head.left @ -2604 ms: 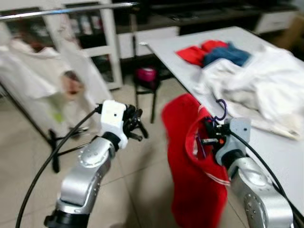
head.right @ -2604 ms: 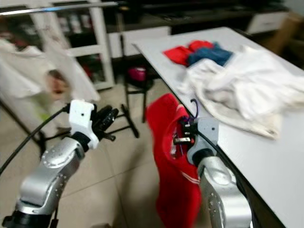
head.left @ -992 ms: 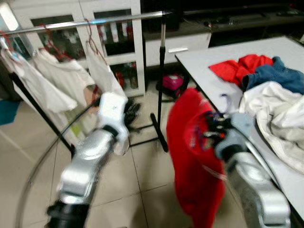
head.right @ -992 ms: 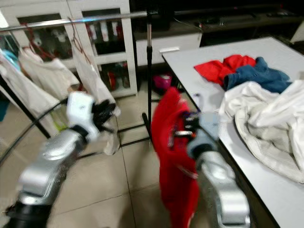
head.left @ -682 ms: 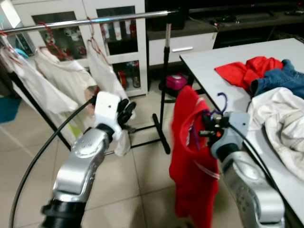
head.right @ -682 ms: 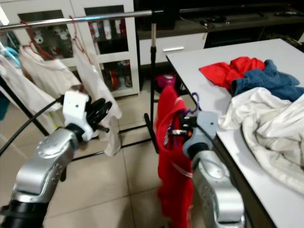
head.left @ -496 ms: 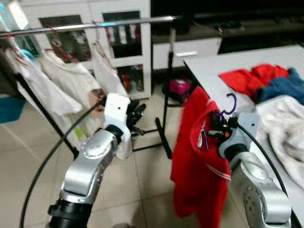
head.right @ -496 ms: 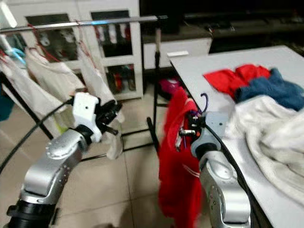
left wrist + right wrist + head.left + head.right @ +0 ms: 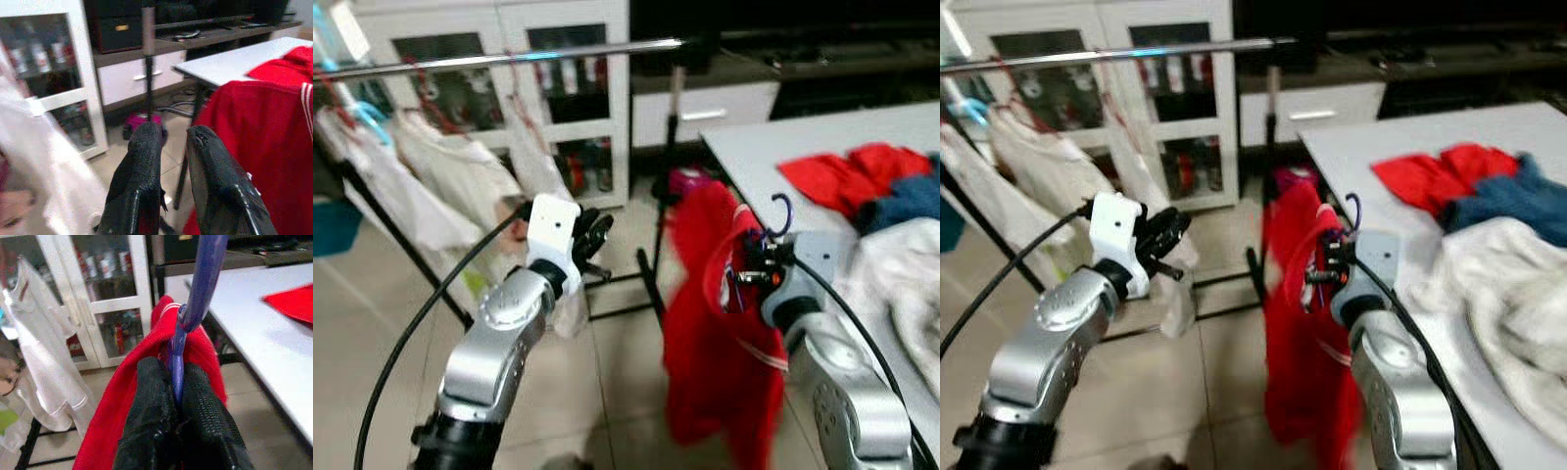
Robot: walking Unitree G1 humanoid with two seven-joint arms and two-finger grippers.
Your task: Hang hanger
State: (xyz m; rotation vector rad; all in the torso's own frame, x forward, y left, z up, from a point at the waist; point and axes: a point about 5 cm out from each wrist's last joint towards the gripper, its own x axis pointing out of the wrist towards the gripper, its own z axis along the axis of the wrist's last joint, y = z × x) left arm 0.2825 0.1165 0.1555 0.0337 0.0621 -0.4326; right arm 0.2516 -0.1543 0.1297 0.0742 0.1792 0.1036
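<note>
**Hanger carried toward rail: risks on approach**

Tiled floor (image 9: pixel 372 323), white cabinets at the far wall, white bench (image 9: pixel 773 137) on the right.

- Rail (image 9: pixel 509 57): metal bar running across the far left, on a dark stand. White garments (image 9: pixel 440 186) hang along its left part; the right stretch near the upright post (image 9: pixel 674 108) looks bare.
- Hanger (image 9: pixel 188 308): purple, hook upward, with a red shirt (image 9: pixel 715 343) draped on it. Held in the air at right of centre, just left of the bench edge, well apart from the rail.
- Right end effector (image 9: pixel 177 404): fingers clenched on the hanger neck below the hook.
- Left end effector (image 9: pixel 171 171): empty, fingers slightly parted, raised at centre-left and pointing toward the rail.
- Bench load: red cloth (image 9: pixel 847 176), blue garment (image 9: pixel 1513 201), white heap (image 9: pixel 1518 294).

Risks, as judged:
- Thin neck pinched between two fingers; the shirt's weight could swing the hook round so it meets the rail sideways and misses.
- Long shirt tail may catch the bench edge or stand base on the way across.
- Letting go before the hook seats would drop the shirt on the floor.
- Crowding the hung garments could knock their hangers.
</note>
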